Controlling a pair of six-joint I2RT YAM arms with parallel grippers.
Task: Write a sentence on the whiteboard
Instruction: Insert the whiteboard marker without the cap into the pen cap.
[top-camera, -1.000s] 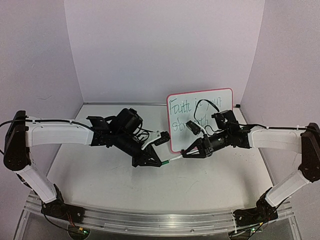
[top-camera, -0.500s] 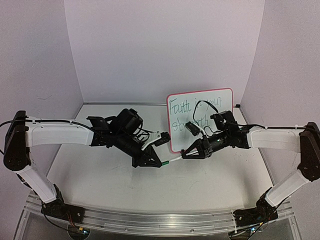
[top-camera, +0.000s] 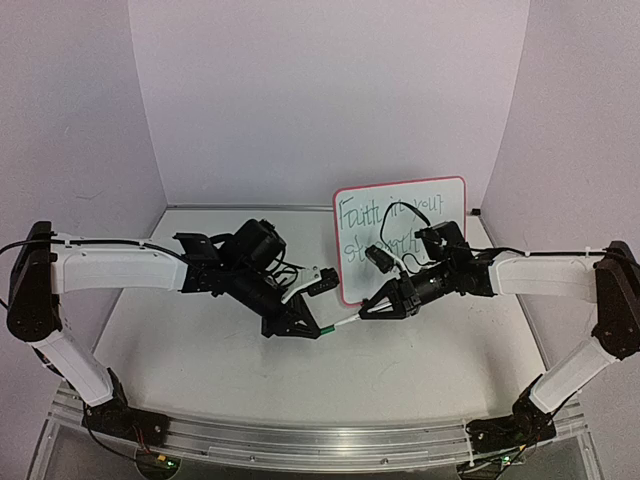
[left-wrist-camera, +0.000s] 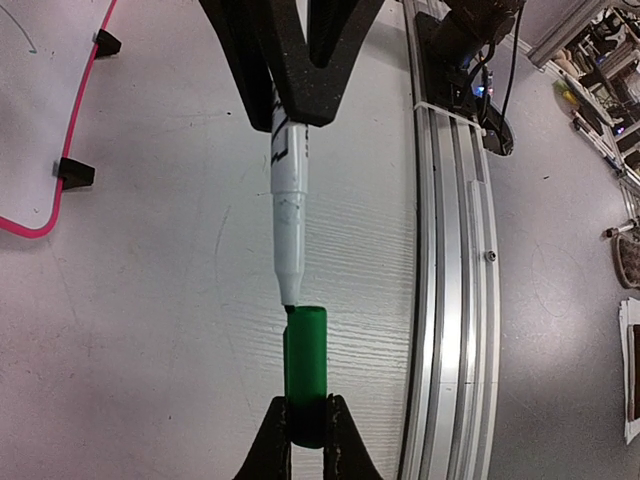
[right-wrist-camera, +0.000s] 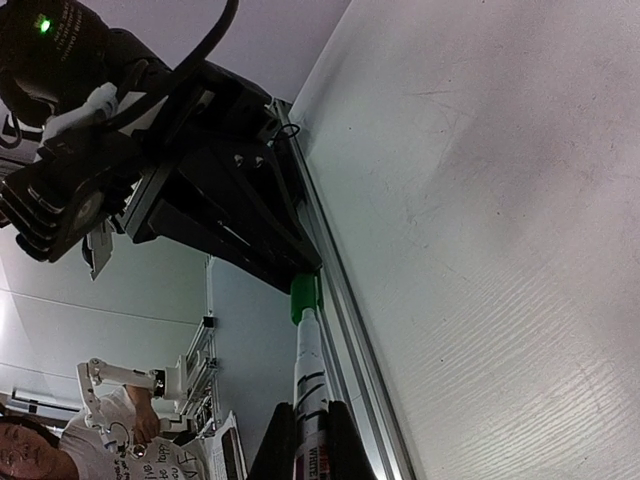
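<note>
**Q:** How are the pincers set?
**A:** The left pincer is pinched on a green cap. The right pincer is clamped on a white marker, its nib shown at the cap's mouth, over the tabletop.
**Q:** Where is the whiteboard found?
**A:** Upright, right of centre in the overhead view. The sentence is seen in green, partly hidden by the right arm.
</note>
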